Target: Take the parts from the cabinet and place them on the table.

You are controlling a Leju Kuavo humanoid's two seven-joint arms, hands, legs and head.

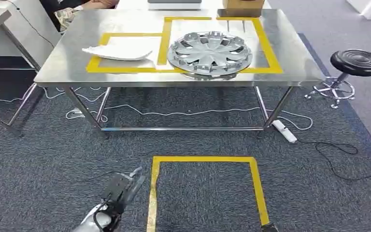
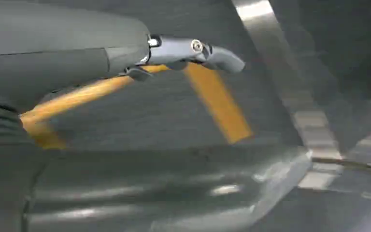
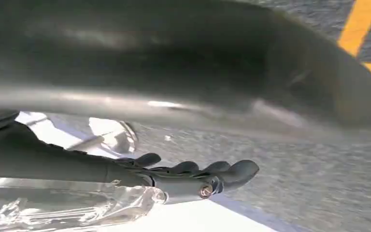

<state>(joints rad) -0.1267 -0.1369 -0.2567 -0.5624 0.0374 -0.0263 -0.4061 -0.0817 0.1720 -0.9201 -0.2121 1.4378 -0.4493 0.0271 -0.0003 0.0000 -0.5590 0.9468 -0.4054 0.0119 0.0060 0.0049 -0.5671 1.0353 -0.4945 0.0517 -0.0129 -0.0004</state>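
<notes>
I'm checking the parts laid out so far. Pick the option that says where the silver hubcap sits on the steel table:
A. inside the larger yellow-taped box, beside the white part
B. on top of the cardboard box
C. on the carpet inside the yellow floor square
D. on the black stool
A: the hubcap lies on the table within the larger yellow-taped box, with the white part in the smaller box next to it.

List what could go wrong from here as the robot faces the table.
The power strip and white cable lie on the carpet under the table; a foot stepping closer might catch them. The hubcap sits near the table's front edge, so a reaching arm could nudge it off.
</notes>
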